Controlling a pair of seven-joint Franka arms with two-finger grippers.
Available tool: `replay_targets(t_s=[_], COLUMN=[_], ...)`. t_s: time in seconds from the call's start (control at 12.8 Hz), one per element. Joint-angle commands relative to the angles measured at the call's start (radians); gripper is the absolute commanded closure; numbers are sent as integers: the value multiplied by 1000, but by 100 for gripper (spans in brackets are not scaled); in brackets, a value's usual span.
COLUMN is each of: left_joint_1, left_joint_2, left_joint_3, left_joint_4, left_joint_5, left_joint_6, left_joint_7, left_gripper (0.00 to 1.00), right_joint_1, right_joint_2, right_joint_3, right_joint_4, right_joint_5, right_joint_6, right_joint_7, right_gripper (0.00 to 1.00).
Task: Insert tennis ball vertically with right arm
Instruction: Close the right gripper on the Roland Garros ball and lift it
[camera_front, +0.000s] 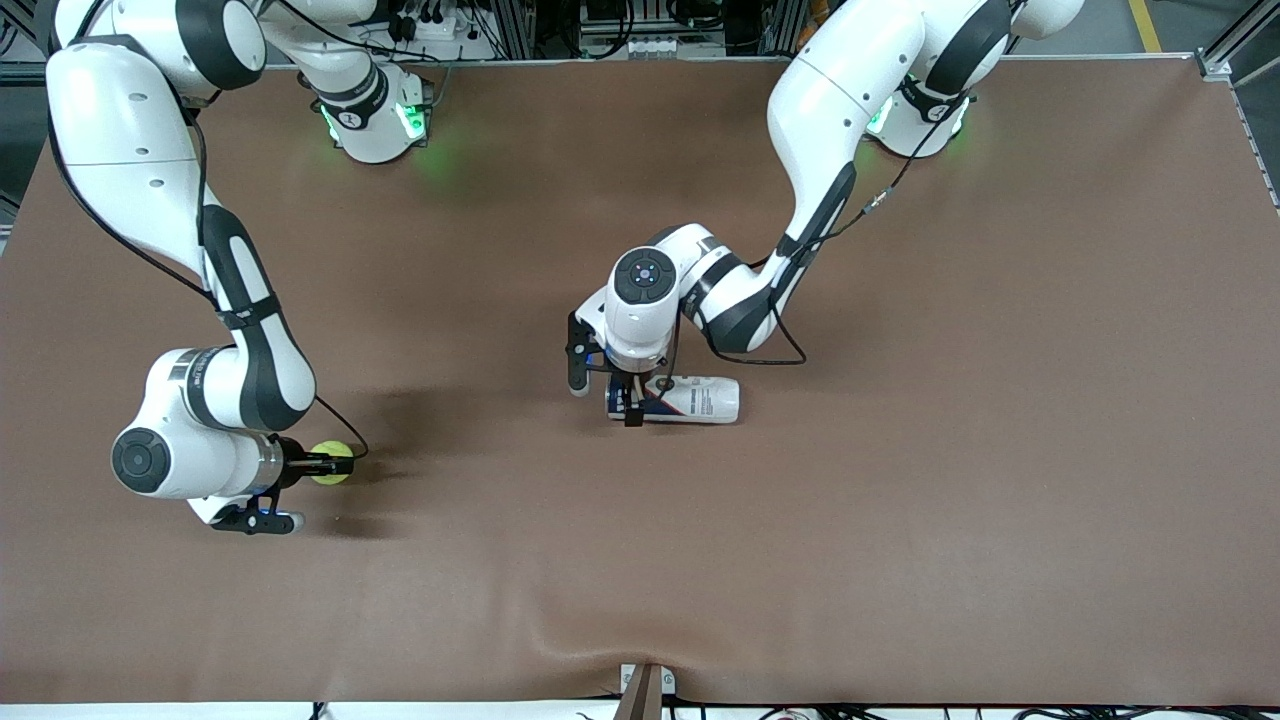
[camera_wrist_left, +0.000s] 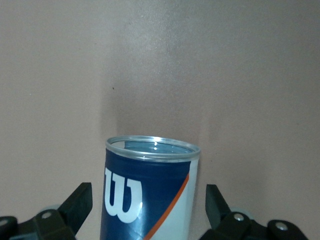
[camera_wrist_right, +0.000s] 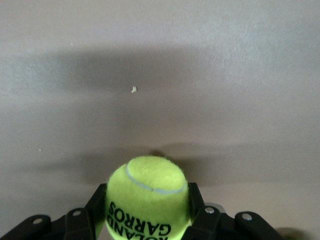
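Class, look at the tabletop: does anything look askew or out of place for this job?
Yes: the tennis ball can lies on its side mid-table between the open left gripper fingers, not upright. The right gripper holds the tennis ball.

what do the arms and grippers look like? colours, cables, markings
Both arms are glossy white shells with black joint bands. Thin black cables run along them, and green lights glow at the bases. The left gripper and right gripper have black fingers; each wrist ends in a round dark cap.

The can (camera_wrist_left: 148, 192), its open rim showing, sits between the left gripper's (camera_wrist_left: 148, 210) spread fingers (camera_wrist_left: 77, 205), touching neither.
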Motion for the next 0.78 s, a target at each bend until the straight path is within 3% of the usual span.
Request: replay_targets(t_s=[0.0,0.23,0.39,0.7], left_joint_1=[-8,-8,-8,-8], left_joint_2=[35,45,53,78], left_joint_3=[3,3,3,6], left_joint_4=[37,39,39,39], left_joint_5=[7,7,7,7], left_joint_6=[10,18,32,76], left_joint_7=[19,22,22,41], left_gripper=[0,0,0,0], right_joint_1=[4,5,4,5], right_joint_2=[-38,-65,-84,-145], right_joint_3=[4,18,39,39], right_joint_4=[4,4,4,3], right_joint_5=[4,11,14,14], right_joint_6=[-11,-14,-16,-27], right_joint_7=[-15,-25,-24,-27], right_gripper=[81,82,89,90])
